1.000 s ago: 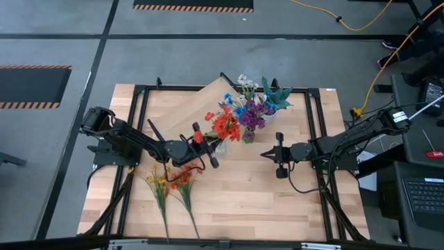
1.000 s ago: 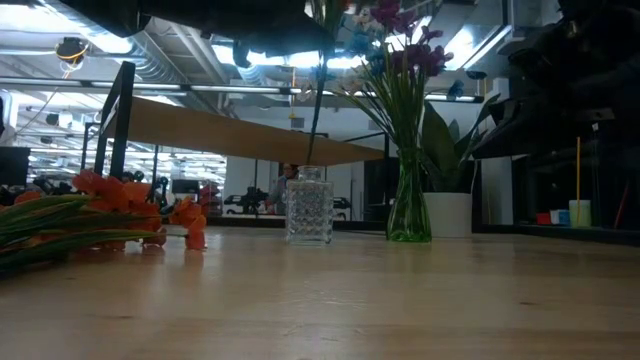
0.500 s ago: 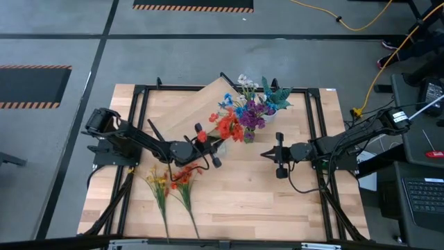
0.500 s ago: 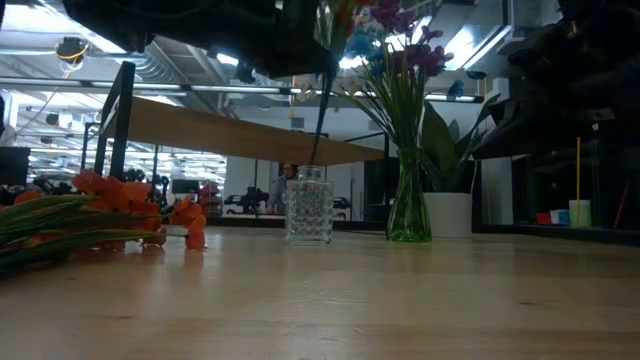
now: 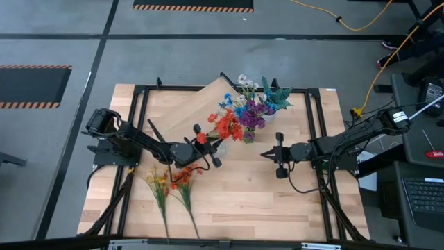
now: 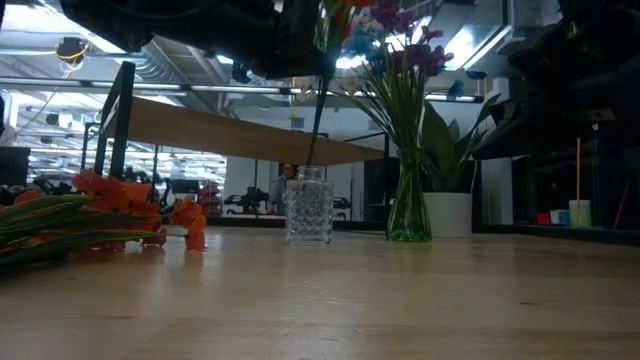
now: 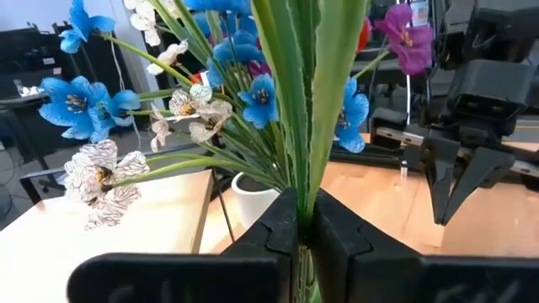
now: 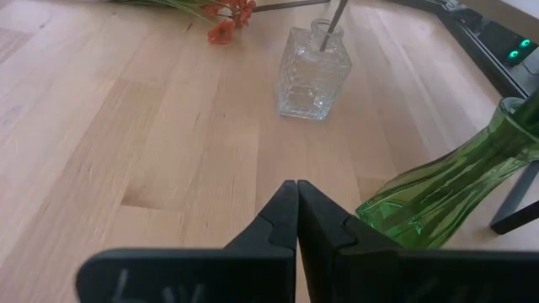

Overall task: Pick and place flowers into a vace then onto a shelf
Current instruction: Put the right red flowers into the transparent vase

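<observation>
Left gripper [image 7: 301,220] pinches green flower stems [image 7: 307,93] above clear faceted glass vase [image 6: 309,207]; release only once stems seat fully.

Matt wood tabletop [image 8: 126,126], glossy (faceted) glass vase [image 8: 313,74]

You get even, shadowless light from above on the table [image 5: 236,194]. At table height, bright ceiling lights [image 6: 470,40] glare behind dark silhouetted arms, and the near wood blurs. Your left wrist camera shows the closest green stems [image 7: 307,101] soft, out of focus.
</observation>
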Available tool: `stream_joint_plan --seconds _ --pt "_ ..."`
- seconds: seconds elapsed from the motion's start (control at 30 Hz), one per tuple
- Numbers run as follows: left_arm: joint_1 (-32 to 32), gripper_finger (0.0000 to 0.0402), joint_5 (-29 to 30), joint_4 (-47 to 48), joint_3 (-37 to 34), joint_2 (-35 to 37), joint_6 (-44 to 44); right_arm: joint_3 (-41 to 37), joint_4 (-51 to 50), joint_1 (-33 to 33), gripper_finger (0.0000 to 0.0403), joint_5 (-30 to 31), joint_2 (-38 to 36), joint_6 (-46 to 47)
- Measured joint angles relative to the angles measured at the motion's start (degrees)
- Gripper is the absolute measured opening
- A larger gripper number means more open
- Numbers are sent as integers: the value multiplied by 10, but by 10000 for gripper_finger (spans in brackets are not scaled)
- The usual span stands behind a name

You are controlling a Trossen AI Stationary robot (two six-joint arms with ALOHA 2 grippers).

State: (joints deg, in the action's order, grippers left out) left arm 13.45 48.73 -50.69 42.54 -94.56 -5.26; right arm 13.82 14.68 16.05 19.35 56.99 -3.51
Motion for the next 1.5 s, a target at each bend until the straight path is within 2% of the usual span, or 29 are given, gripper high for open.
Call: stream_joint_plan --seconds 0.33,0.6,0.87,1.13,1.33,1.5 --pt "8 47 7 4 0 0 -10 0 0 0 7 0 0 0" --pt "40 77 105 53 0 0 -4 0 0 0 7 0 0 0" --pt "37 99 107 64 0 0 17 0 0 0 7 0 0 0" --pt "33 143 107 75 0 0 40 0 0 0 7 0 0 0" --pt "52 165 133 121 0 11 48 0 0 0 7 0 0 0" --pt "66 171 133 171 0 31 83 0 0 0 7 0 0 0"
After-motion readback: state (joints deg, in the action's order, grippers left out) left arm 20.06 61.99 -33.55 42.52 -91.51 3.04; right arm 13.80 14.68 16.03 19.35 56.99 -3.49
